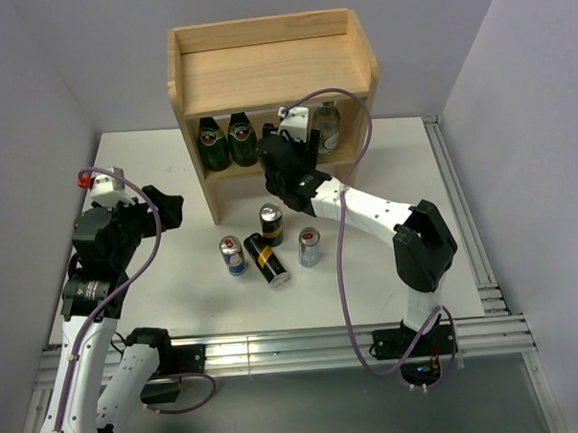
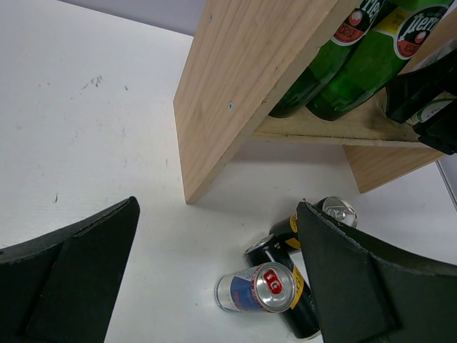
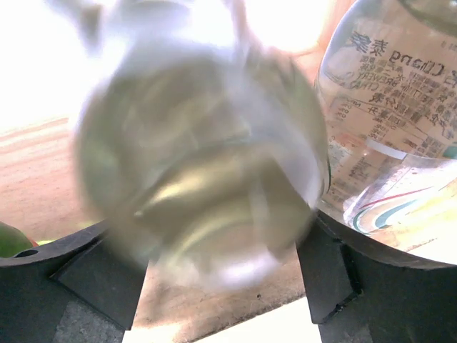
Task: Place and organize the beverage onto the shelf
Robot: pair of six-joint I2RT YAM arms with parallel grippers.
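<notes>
Straddling a rounded clear glass bottle (image 3: 200, 157) — right end effector (image 3: 211, 243), grip unclear; left end effector (image 2: 218, 211) agape.

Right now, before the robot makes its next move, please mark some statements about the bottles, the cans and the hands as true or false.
1. Two green bottles stand on the lower board of the shelf. True.
2. A can stands on the top board. False: nothing is seen on it; all four cans are on the table.
3. One black-and-gold can lies on its side. True.
4. The left hand holds a blue-and-silver can. False: it is open and holds nothing.
5. A clear bottle is between the fingers of the right hand. True.
</notes>
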